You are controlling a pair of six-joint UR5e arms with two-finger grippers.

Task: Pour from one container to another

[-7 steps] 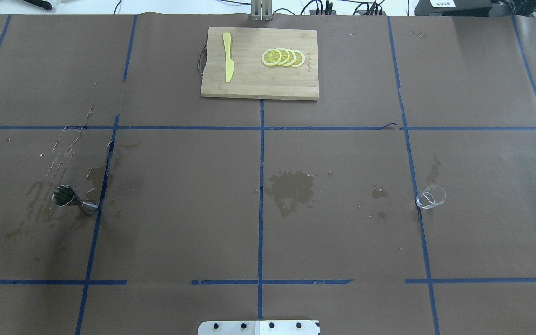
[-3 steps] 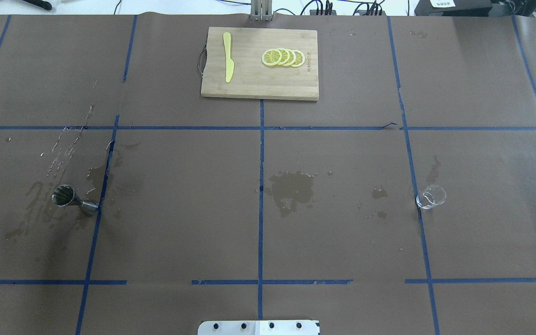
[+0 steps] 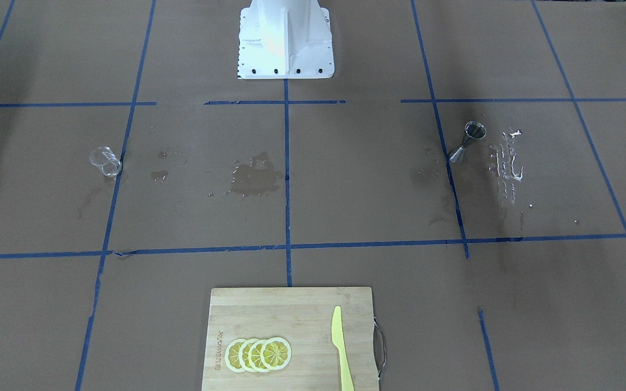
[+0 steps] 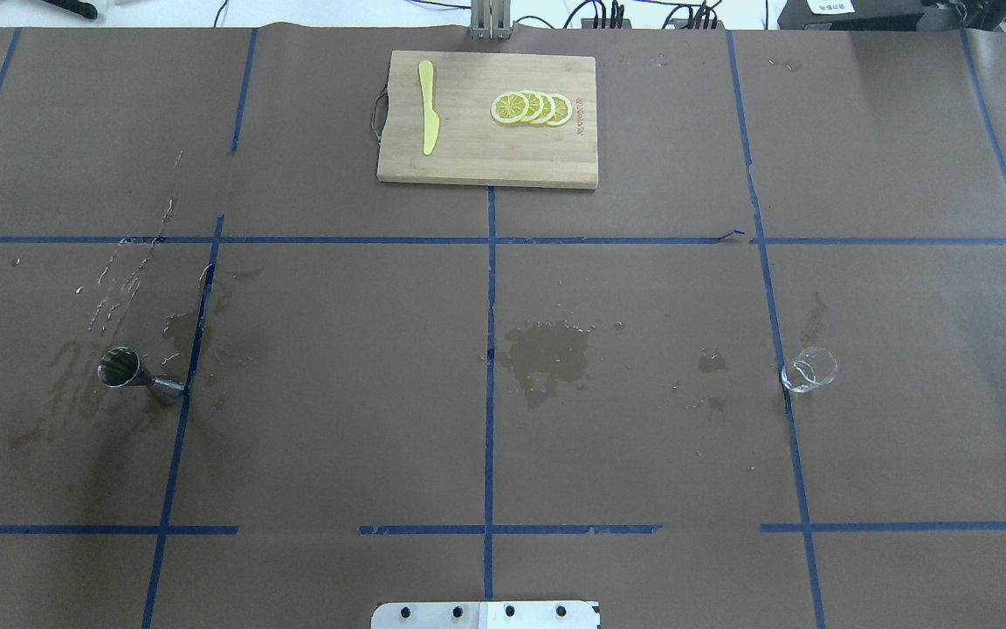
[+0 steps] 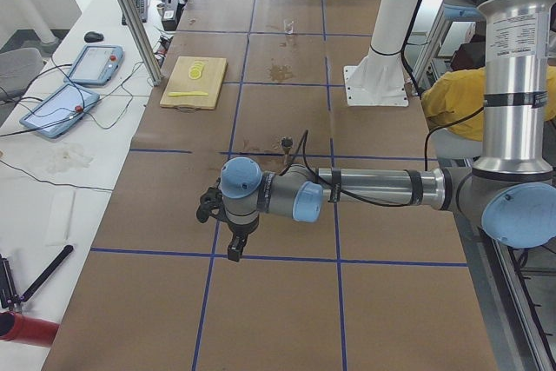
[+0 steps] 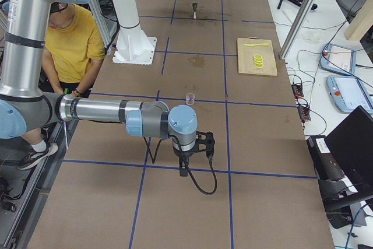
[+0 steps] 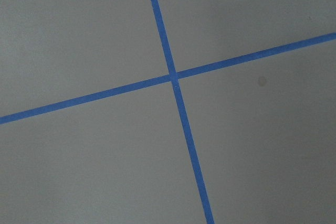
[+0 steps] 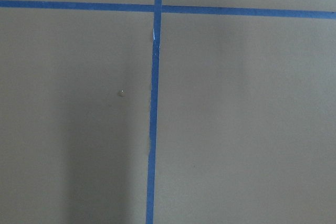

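A steel jigger (image 4: 138, 374) stands upright on the left part of the brown table cover, also seen in the front-facing view (image 3: 466, 142). A small clear glass (image 4: 809, 369) stands far to the right (image 3: 105, 161). Neither gripper shows in the overhead or front-facing views. My left gripper (image 5: 233, 251) hangs well above a blue tape line at the table's left end, well short of the jigger (image 5: 287, 142). My right gripper (image 6: 183, 170) hangs over the tape at the right end, short of the glass (image 6: 189, 98). I cannot tell whether either is open or shut.
A wooden cutting board (image 4: 468, 148) at the far middle carries lemon slices (image 4: 531, 108) and a yellow knife (image 4: 427, 107). Wet patches (image 4: 547, 354) mark the paper at the centre and around the jigger. A person in a yellow shirt (image 6: 73, 45) sits behind the robot's base (image 3: 285, 41).
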